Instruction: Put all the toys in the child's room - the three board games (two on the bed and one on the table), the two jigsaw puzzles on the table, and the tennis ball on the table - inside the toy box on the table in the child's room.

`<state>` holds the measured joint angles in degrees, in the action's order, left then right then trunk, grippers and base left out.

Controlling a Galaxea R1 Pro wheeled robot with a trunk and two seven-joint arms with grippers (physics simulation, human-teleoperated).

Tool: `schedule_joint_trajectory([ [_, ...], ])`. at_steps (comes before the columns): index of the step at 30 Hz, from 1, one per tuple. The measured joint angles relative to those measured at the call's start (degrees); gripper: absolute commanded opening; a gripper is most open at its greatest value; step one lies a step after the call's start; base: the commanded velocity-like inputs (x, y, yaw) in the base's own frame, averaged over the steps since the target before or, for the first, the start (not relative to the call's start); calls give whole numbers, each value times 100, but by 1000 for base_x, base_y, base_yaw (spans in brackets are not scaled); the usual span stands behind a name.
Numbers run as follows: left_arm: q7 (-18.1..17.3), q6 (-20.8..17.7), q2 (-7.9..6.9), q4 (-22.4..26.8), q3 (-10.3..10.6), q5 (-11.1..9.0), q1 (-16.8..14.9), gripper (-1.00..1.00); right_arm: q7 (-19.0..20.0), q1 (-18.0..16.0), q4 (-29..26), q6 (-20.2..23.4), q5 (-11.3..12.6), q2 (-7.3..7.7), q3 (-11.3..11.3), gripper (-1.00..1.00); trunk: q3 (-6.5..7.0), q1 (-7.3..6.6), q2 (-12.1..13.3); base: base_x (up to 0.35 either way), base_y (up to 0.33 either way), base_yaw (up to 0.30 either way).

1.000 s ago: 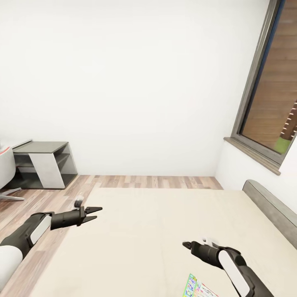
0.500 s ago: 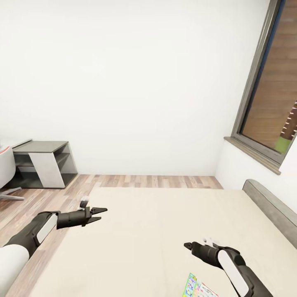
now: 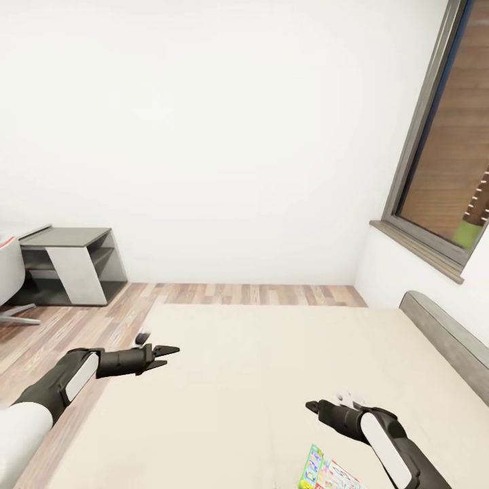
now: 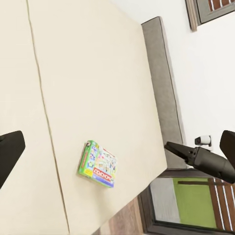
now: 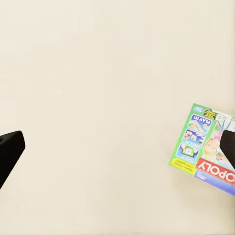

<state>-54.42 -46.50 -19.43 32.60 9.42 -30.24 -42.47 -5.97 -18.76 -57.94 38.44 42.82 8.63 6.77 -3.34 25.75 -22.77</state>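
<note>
Head view has a board game (image 3: 327, 473) flat on the bed (image 3: 272, 380), near its robot-side edge, just beside the right gripper (image 3: 312, 408). Both the right gripper and the left gripper (image 3: 166, 354) are spread wide and empty; the right is far nearer.

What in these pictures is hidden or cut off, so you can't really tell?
- Board game: head view, cut off by the bottom edge.
- Same board game: right wrist view, one corner hidden behind a dark gripper finger, lettering cut short.
- Dark-grey cabinet: head view, shelf contents too small to make out.
- Window: head view, cropped by the right edge.
</note>
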Motion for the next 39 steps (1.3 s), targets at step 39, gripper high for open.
schedule_joint_trajectory([
  [39,-2636,761,-268,116,35,22,69,100,4,-194,1006,-712,-22,71,-7,100,-368,0,-1,0,0,0],
])
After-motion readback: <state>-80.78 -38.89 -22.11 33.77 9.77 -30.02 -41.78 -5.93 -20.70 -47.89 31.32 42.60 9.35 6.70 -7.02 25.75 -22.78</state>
